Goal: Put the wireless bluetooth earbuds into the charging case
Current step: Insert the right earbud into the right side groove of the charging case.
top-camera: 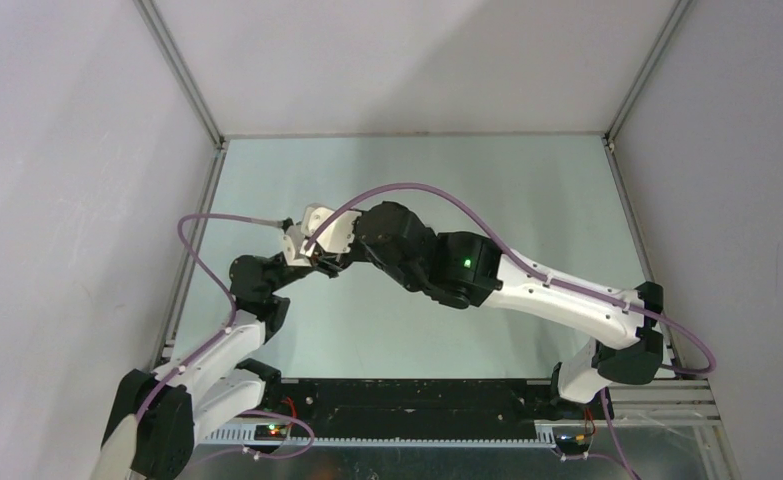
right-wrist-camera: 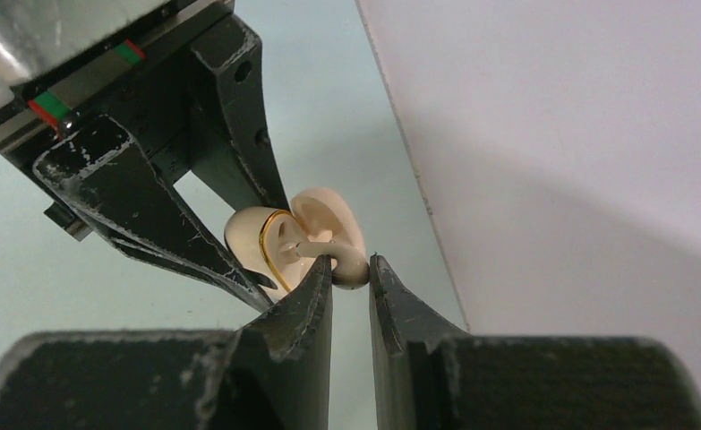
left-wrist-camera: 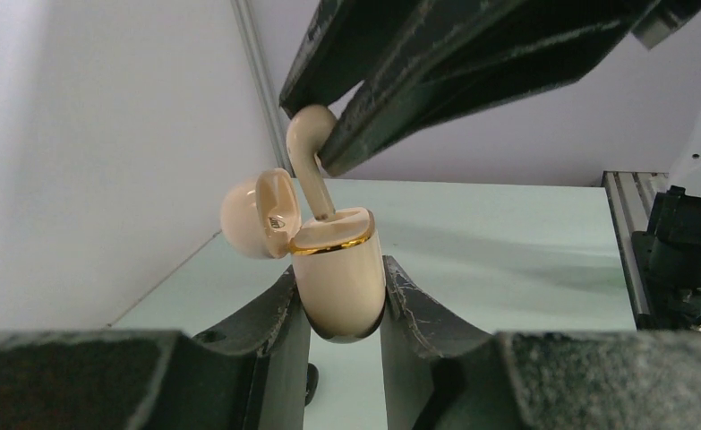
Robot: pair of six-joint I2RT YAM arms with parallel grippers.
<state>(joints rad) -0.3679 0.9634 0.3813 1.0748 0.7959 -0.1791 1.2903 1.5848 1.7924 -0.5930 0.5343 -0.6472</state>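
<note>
Charging case (left-wrist-camera: 339, 278) is being held upright over the table (left-wrist-camera: 508, 242), clamped between the jaws of the left gripper (left-wrist-camera: 340, 300), with its lid (left-wrist-camera: 255, 215) hinged open. A cream earbud (left-wrist-camera: 309, 148) is being pinched by its head in the right gripper (right-wrist-camera: 350, 269), stem down at the case's mouth. Both arms are being bent inward, wrists meeting left of centre. From above, case and earbud are being hidden by the wrists; how deep the stem sits cannot be told.

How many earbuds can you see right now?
1: a cream-white stemmed earbud, pinched by the right tool, stem tip at the open beige plastic charging case held by the left tool. Another may be hidden inside.
</note>
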